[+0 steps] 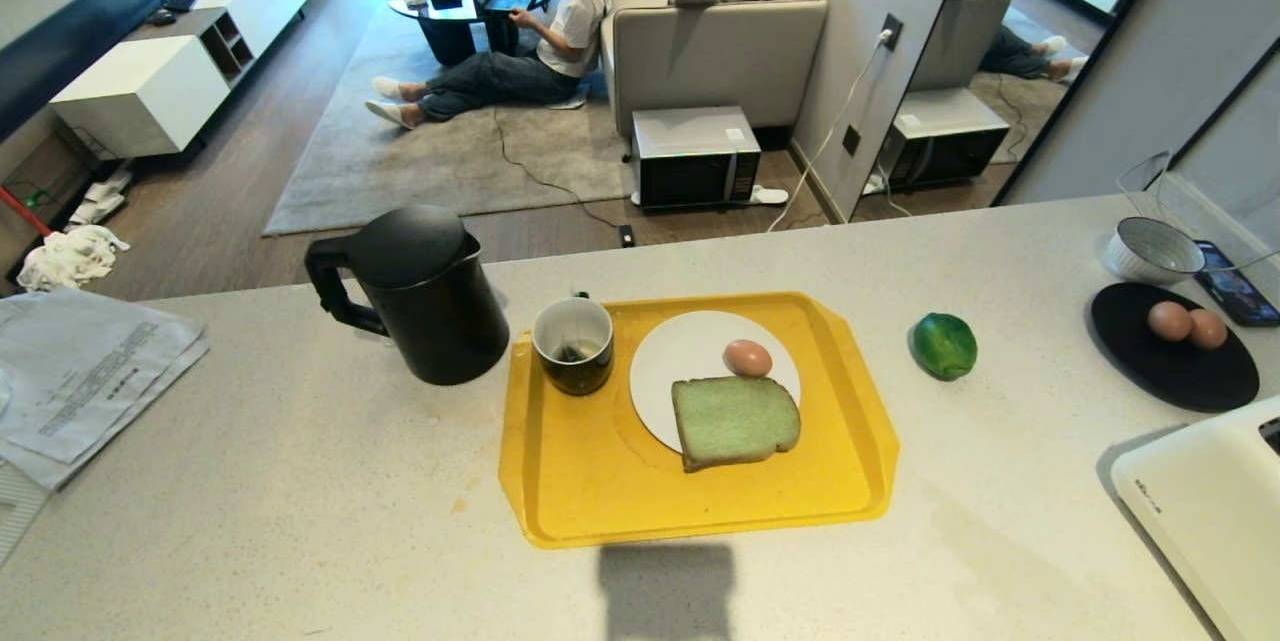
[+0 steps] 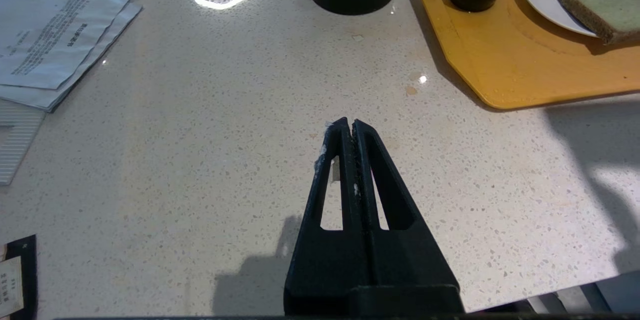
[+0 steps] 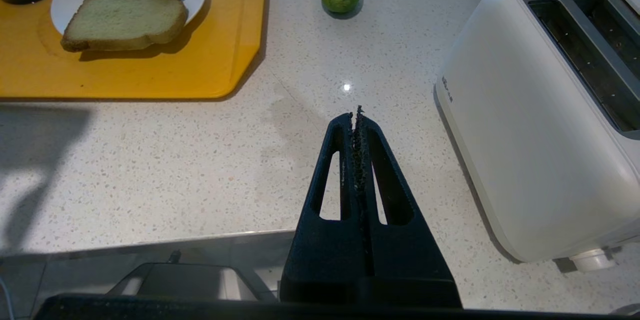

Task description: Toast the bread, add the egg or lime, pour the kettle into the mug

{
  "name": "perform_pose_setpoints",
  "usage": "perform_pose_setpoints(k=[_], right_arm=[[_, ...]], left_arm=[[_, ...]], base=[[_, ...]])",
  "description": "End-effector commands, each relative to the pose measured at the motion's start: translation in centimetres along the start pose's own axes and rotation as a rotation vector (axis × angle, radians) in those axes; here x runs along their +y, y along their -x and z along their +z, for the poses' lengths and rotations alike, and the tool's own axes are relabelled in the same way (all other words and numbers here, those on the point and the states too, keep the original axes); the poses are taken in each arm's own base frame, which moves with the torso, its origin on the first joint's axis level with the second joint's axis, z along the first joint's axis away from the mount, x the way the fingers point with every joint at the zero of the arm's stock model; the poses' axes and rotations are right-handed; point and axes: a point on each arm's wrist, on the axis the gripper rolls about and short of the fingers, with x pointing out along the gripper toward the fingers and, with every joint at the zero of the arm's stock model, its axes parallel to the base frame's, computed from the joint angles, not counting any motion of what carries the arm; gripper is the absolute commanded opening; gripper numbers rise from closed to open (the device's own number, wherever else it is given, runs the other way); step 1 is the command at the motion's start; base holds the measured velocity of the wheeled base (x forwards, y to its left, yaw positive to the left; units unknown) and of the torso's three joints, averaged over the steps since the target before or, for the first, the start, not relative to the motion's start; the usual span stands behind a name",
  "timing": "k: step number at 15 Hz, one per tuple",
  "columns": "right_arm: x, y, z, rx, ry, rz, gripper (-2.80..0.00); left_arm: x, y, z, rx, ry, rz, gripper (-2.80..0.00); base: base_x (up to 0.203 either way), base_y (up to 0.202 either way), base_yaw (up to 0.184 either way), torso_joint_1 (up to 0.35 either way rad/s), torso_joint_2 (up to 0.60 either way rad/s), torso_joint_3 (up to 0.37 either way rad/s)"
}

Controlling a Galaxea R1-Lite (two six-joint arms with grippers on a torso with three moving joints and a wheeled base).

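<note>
Jaws on both arms were pressed fully together and held nothing: the left gripper hung over bare counter short of the near left corner of the yellow tray, and the right gripper hung over the counter between that tray and the white toaster.

Nearest on the tray, the bread lay flat, half on the white plate and half overhanging it toward the robot, its long axis running left to right. It looked light, soft and easy to crush or tear, so a shallow pinch across the crust at the overhanging edge seemed safest. The toaster's slots faced up, so the slice would probably need turning on edge.

Touching the bread's far side, the egg rested on the plate, long axis roughly left to right; smooth, fragile and apt to roll, it called for a gentle grip across its middle. Beside it the mug stood upright on the tray's far left corner.

Off the tray to the right, the lime sat alone; firm, glossy and likely slippery. Left of the tray stood the kettle, upright, handle pointing left; probably heavy if filled, best taken by that loop.
</note>
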Motion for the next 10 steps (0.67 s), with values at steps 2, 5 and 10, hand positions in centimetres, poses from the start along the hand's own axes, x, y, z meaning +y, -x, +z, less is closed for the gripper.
perform_pose_setpoints(k=[2, 5, 10], right_arm=[[0.0, 0.0, -0.04, 0.0, 0.0, 0.0, -2.8], [0.0, 0.0, -0.04, 0.0, 0.0, 0.001, -2.8], [0.0, -0.01, -0.04, 0.002, 0.0, 0.001, -2.8]], left_arm=[[0.0, 0.0, -0.01, 0.001, 0.0, 0.0, -2.8], [0.0, 0.0, -0.01, 0.0, 0.0, 0.0, -2.8], [0.0, -0.01, 0.0, 0.002, 0.0, -0.001, -2.8]], base=[[0.0, 0.0, 0.0, 0.0, 0.0, 0.0], [0.0, 0.0, 0.0, 0.0, 0.0, 0.0], [0.0, 0.0, 0.0, 0.0, 0.0, 0.0]])
